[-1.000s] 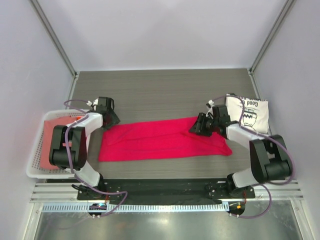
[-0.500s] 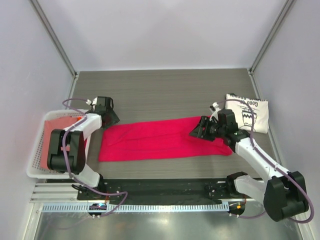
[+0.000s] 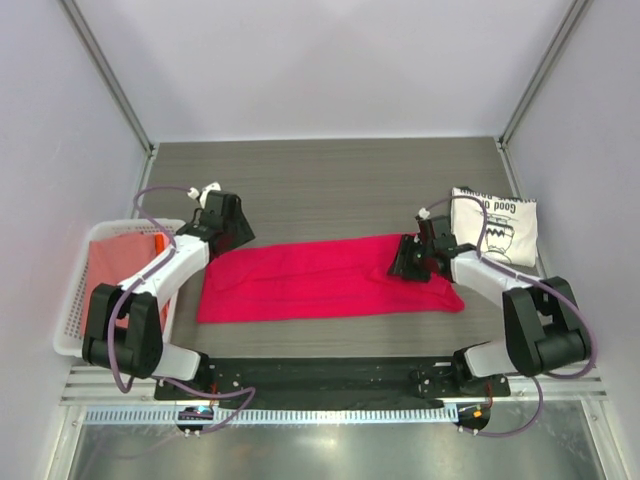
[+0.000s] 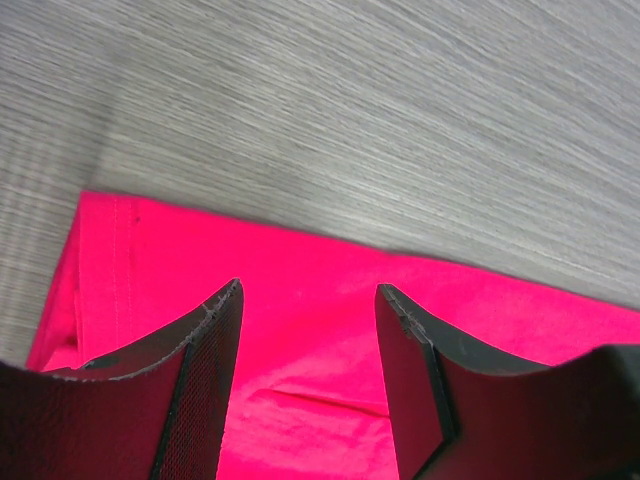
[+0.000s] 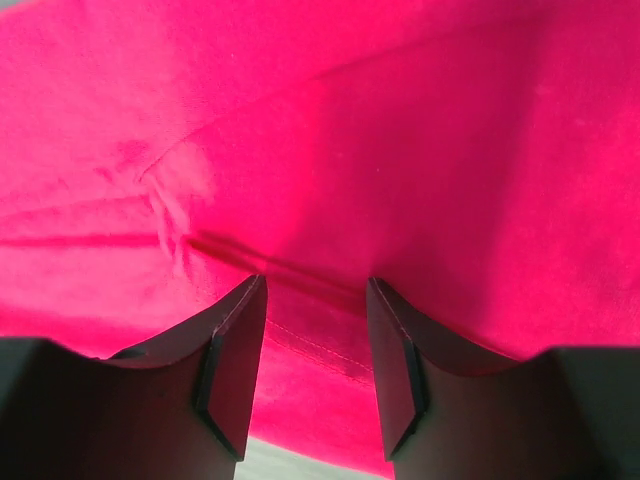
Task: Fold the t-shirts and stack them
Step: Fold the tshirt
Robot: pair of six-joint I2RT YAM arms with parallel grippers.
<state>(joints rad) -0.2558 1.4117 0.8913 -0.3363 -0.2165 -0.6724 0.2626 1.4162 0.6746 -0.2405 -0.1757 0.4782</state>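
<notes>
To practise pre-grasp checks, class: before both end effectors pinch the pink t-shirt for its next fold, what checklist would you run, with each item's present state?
1. The left end effector is open: ok.
2. The right end effector is open: ok.
3. The left one sits over the far edge of the crimson-pink t-shirt: ok.
4. The right one is over cloth: ok.
5. Cloth smooth beneath the right one: not ok, creased.
6. The cream t-shirt lies apart: ok.
</notes>
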